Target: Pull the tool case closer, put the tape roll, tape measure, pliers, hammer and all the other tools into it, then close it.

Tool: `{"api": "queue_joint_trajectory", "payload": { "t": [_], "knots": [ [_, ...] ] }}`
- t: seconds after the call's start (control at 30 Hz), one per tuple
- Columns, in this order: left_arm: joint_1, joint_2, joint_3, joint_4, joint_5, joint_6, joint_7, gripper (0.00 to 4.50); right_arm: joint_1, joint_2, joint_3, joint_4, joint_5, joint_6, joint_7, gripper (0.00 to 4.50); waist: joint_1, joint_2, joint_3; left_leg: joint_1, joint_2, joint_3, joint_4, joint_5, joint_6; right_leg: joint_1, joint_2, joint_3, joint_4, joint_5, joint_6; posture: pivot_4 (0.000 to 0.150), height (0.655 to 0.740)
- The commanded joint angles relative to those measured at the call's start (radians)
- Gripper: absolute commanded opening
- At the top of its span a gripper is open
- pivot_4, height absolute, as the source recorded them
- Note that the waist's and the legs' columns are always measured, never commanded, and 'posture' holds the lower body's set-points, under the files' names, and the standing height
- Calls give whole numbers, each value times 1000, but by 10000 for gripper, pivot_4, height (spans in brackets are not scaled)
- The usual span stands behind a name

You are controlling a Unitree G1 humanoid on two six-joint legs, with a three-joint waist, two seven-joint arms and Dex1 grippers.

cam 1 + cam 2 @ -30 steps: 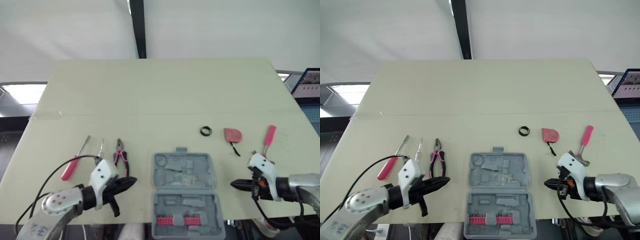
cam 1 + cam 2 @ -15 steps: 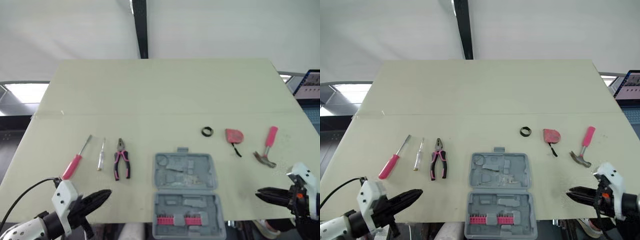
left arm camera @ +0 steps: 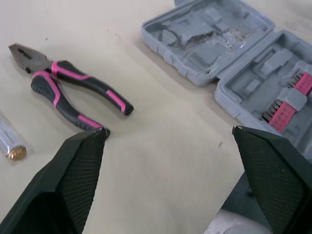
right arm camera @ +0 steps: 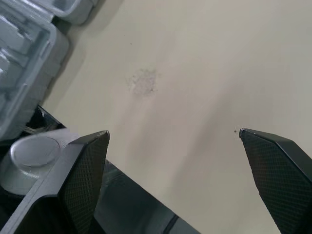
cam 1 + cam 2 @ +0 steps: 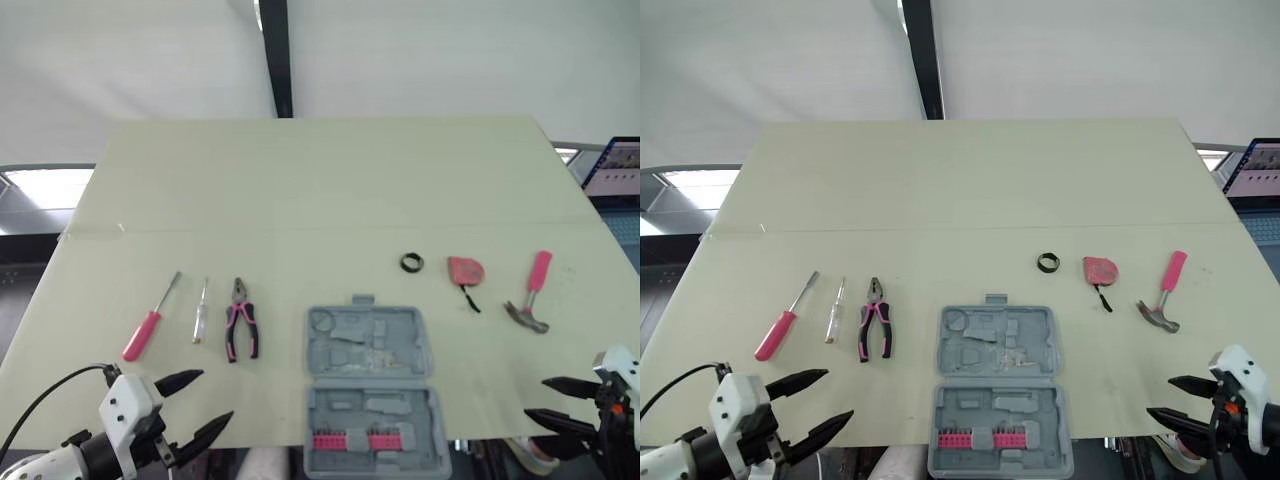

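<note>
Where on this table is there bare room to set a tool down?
The whole far half beyond the tape roll and tape measure is bare; so is the strip between pliers and tool case. Crowded: the row from tape roll to hammer.

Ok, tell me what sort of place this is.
Probably a robot test lab rather than a workshop: a pale table with pliers, a hammer and an open case laid out neatly, a plain white backdrop behind, and a screen at the right edge.
</note>
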Motion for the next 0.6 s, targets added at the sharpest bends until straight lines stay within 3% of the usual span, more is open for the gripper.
{"api": "queue_joint_trajectory", "payload": {
  "t": [0.03,0.3,0.43,0.6],
  "knots": [
    [-89,-40,-48,-50,-2,-92,26,44225,-92,-61,39,-49,-22,-18,8,45000,-2,2,0,0,0,0,0,0,0,0,0,0,0,0,0,1500,7400],
    [-90,-78,-145,-52,45,-148,54,44225,-298,-113,181,-130,-62,88,-41,45000,1,2,-1,0,2,0,0,-1,-1,0,2,-1,0,0,0,1500,7400],
    [-102,-93,-164,-35,50,-150,83,44225,-603,-143,367,-202,-106,198,-37,45000,-8,5,-2,1,2,2,3,-1,-1,0,2,2,1,0,0,1500,7400],
    [-104,-117,-164,-34,37,-128,133,44225,-909,-57,557,-111,-210,219,-60,45000,-1,4,-1,0,9,2,2,-3,-4,-2,8,0,0,0,-1,1500,7400]
  ]
}}
